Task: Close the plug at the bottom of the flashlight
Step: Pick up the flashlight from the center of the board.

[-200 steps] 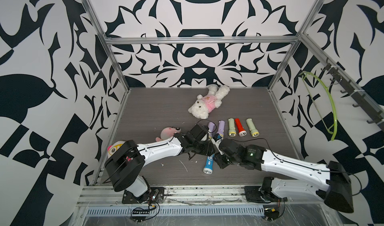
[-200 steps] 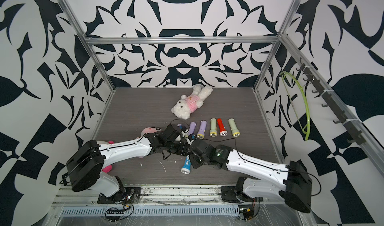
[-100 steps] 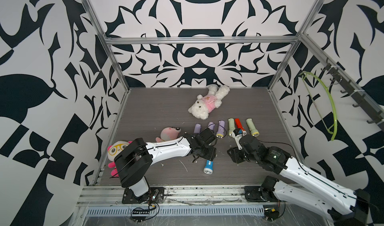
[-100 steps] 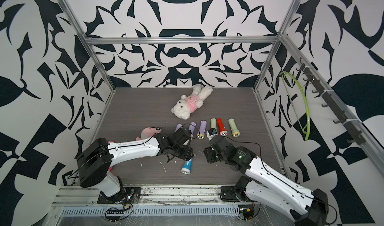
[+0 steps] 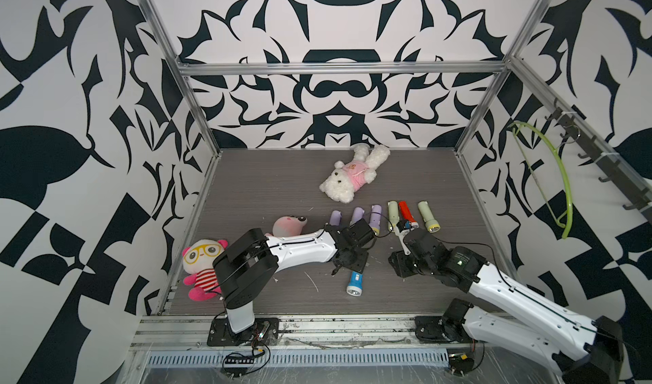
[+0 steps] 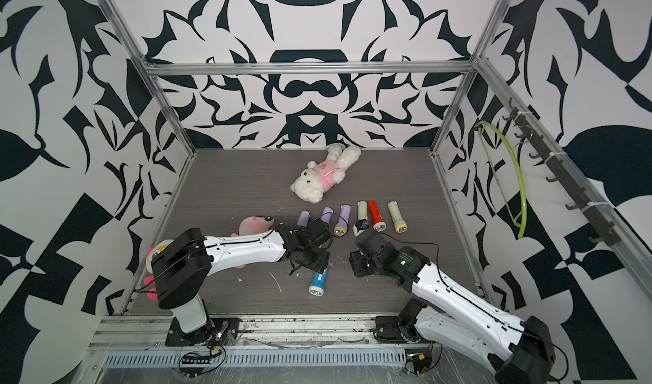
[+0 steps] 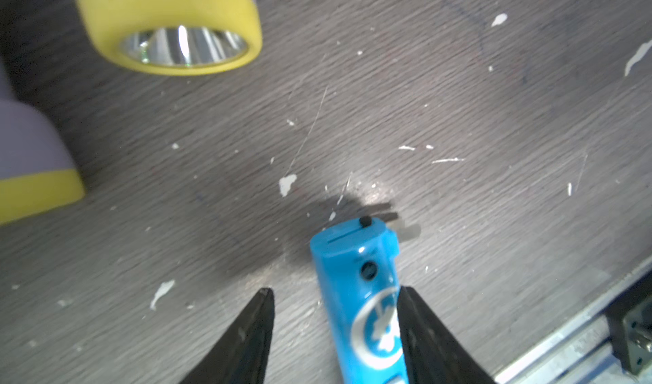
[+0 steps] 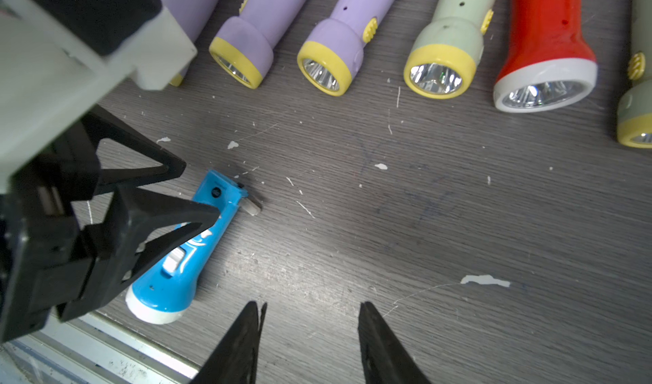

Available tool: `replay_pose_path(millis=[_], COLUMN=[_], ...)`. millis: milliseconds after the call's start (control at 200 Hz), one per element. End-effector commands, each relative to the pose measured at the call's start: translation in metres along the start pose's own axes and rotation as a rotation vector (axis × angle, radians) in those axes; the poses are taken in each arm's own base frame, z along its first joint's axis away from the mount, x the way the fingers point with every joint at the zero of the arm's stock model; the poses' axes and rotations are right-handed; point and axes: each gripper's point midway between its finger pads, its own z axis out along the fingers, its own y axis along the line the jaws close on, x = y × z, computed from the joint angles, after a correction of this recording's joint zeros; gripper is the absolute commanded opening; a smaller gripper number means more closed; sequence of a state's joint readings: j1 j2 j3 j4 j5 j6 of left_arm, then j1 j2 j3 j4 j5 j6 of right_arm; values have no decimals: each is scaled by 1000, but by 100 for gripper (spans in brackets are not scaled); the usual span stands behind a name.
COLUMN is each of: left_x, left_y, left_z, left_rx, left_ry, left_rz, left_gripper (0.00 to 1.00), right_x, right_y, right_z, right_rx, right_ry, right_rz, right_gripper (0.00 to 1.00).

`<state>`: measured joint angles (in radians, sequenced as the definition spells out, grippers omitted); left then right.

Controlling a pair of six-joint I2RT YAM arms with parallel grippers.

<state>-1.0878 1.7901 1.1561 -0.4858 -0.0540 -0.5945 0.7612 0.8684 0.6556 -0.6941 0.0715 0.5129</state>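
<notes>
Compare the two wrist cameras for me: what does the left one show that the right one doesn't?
Left wrist only: the gap between the left gripper and the blue flashlight it straddles. Right wrist only: the red flashlight, a pale green flashlight, the blue one's white head, the open, empty right gripper. Both: the folded-out plug, purple flashlights, grey table.

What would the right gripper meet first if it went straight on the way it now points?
Probably bare tabletop, short of the row of flashlights: the open right gripper points down at it, though depth is unclear.
</notes>
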Motion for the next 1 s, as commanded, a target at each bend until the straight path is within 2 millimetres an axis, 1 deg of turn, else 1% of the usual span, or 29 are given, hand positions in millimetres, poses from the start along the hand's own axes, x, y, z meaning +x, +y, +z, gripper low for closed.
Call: replay_pose_path(millis=[0,160,335,645,695,760,785,870,995], left_x=[7,7,11,15,15,13,11,8,-3], left_y=[2,-2,3,1,1,1,0,-2,-4], left_z=[5,11,17,24,23,20,17,11,-4], left_rx=[-39,-43,-82,-106,-106,-101,-93,-77,-58], left_ry=[38,52,73,83,71,49,37,1,-72], left_rz=[21,37,49,64,69,71,72,77,121], left_gripper=[60,60,60,59,52,34,29,29,28], right_x=[-3,-2,-3,-3,-4,-5,-4,-5,-8], right_y=[-4,-6,-7,-11,-12,-12,-12,-12,-11], right_z=[-2,-1,-1,1,2,3,3,4,4], right_rx=[9,14,18,37,40,42,42,41,41], right_ry=[-24,-18,-20,-12,-10,-9,-6,-5,-5], right_rz=[6,13,21,30,32,37,37,42,47], right_gripper=[48,48,48,49,49,49,48,48,48])
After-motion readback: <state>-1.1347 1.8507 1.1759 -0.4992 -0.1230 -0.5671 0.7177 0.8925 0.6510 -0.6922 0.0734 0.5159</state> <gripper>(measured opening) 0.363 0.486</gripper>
